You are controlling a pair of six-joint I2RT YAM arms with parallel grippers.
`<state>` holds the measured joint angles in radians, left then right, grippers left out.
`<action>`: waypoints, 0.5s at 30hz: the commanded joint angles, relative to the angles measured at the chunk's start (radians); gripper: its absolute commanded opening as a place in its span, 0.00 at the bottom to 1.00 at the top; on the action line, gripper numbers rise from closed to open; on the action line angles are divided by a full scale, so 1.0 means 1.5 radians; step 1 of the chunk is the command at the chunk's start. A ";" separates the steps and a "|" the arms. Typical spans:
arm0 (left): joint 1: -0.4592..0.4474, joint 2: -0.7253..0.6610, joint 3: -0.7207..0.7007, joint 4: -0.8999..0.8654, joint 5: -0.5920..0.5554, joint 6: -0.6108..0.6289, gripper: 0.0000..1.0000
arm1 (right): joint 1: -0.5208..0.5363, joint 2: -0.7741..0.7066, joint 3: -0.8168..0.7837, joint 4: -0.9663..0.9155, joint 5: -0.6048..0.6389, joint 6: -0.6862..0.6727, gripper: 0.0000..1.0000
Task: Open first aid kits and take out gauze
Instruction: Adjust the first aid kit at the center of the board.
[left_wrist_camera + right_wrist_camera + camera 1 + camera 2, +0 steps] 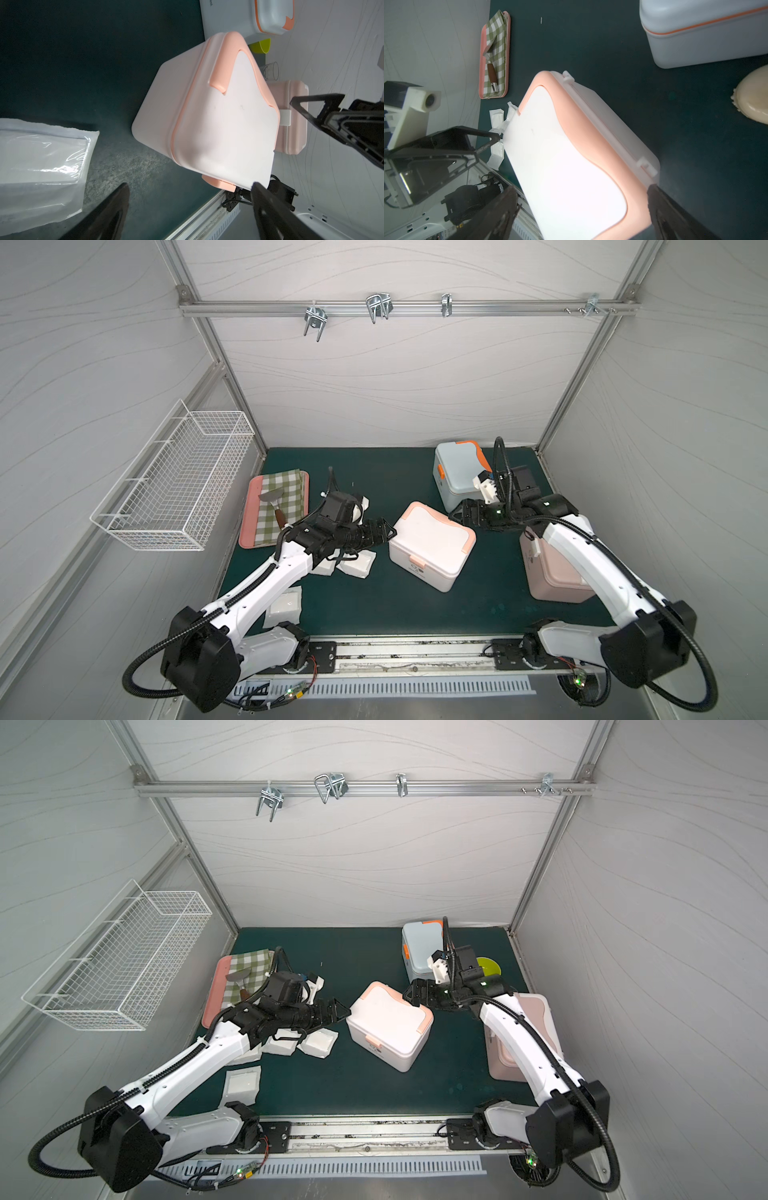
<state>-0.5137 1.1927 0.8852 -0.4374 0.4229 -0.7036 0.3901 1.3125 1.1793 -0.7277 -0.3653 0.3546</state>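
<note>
A dark green mat is covering the tabletop [395, 614], and white panelled walls are closing it in on three sides. An aluminium rail with metal hooks [415, 306] is running across the back wall, and a white wire basket [174, 485] is hanging on the left wall.

The left arm [266, 580] is stretching low from the front corner, its wrist turned sideways and its jaws standing wide and empty just beside the left end of the white plastic box with peach trim [432, 545]. The right arm [582, 556] is angling in over the pale pink plastic box [552, 576], and its jaws are also spread wide and carrying nothing, hovering by the white box's far right corner. Whether they are touching it cannot be told.

The white box is sitting mid-tabletop with its lid shut. The light blue box with orange trim [455, 472] is standing closed at the back.

Flat white gauze pads in clear wrappers [355, 566] are lying on the mat left of the white box, partly under the left arm, with another [286, 605] nearer the front edge. A flat pink tray [249, 514] is carrying a green-and-white checked cloth [291, 493] and a wooden-handled server [272, 495]. A lime-green bowl [490, 967] is peeking out behind the right arm.
</note>
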 commanded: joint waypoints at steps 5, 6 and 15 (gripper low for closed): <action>-0.030 0.099 0.062 0.077 0.012 -0.009 0.92 | 0.000 0.085 0.011 0.008 -0.023 -0.064 0.96; -0.030 0.115 0.073 0.080 0.016 -0.006 0.92 | 0.002 0.081 0.003 0.009 -0.029 -0.064 0.96; -0.048 0.270 0.225 0.080 0.050 0.019 0.91 | 0.012 -0.052 -0.112 -0.003 -0.058 -0.039 0.97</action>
<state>-0.5655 1.5517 1.1290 -0.3653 0.4515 -0.6987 0.3962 1.3006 1.0416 -0.7059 -0.3958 0.2916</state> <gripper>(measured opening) 0.913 0.964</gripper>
